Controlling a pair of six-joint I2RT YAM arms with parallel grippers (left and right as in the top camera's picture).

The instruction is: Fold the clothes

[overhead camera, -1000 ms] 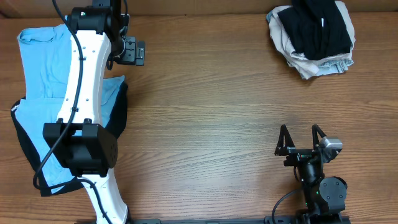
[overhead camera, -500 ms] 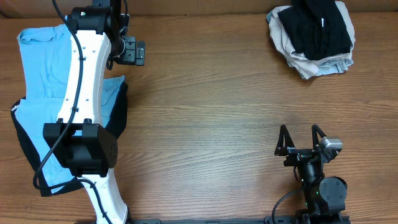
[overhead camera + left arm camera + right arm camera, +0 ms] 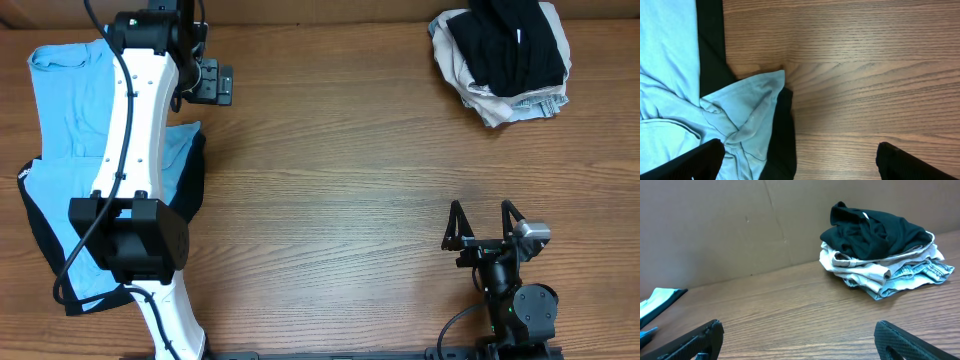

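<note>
A light-blue T-shirt [image 3: 70, 110] lies spread at the table's left on top of a black T-shirt [image 3: 35, 235]. Both show in the left wrist view, the blue one [image 3: 670, 85] over the black one [image 3: 782, 135]. My left gripper [image 3: 212, 83] hangs open and empty above the blue shirt's far right edge; its fingers [image 3: 800, 165] straddle a blue corner and bare wood. A plain black T-shirt with a small white label [image 3: 510, 45] tops a pile at the far right, also in the right wrist view [image 3: 875, 230]. My right gripper [image 3: 485, 225] [image 3: 800, 345] is open and empty near the front edge.
Under the black shirt in the far-right pile lie crumpled beige and pale printed garments [image 3: 495, 100] [image 3: 880, 272]. A brown cardboard wall [image 3: 715, 225] runs along the table's back. Bare wood table [image 3: 340, 190] lies between the two clothing groups.
</note>
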